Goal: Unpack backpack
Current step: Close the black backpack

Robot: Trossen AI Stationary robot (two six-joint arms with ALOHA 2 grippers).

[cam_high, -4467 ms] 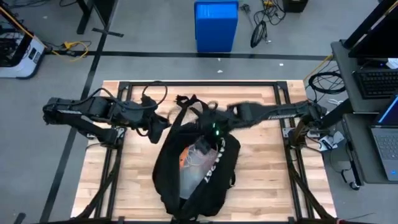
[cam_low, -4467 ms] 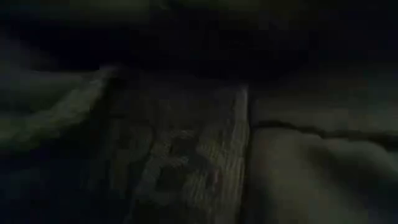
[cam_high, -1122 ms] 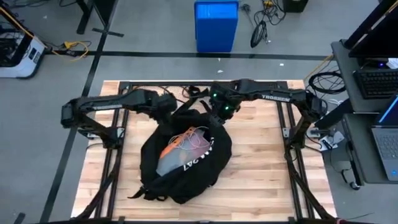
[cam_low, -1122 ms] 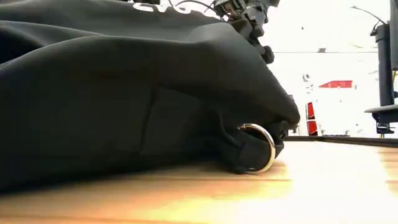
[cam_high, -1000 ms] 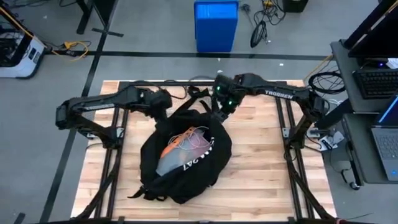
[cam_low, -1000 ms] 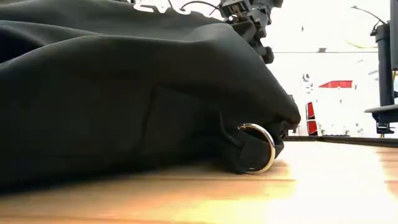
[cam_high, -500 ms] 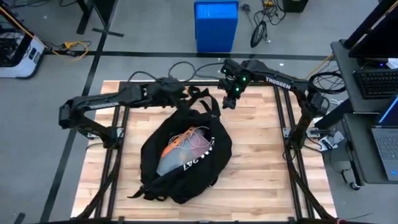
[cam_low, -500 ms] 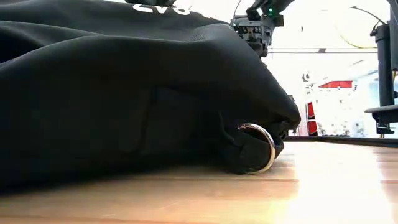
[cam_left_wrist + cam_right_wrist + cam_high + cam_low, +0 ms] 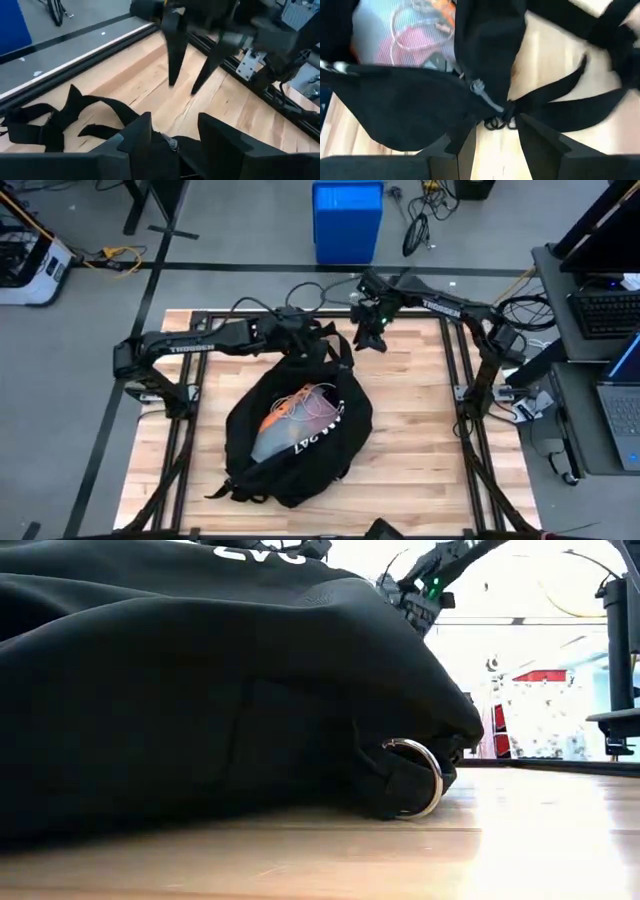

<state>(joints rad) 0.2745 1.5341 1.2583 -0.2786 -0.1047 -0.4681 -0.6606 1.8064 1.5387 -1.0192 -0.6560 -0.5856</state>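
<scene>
Unzipped black soft fabric backpack [image 9: 300, 435] lies mid-table on the pale wooden table [image 9: 420, 440].
Left gripper [image 9: 318, 348] and right gripper [image 9: 368, 340] hover by its straps, fingers spread, holding nothing.

Evenly lit from overhead, soft shadows only; blown-out white glare behind the backpack [image 9: 200, 690] at table [image 9: 520, 830] height; motion-blurred, soft-focus fabric up close past the right wrist's fingers [image 9: 540, 145]

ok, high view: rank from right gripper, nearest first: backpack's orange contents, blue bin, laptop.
From the right gripper:
1. Orange contents, inside the open backpack, toward the table's middle.
2. Blue bin, on the floor beyond the table.
3. Laptop, far right desk.
</scene>
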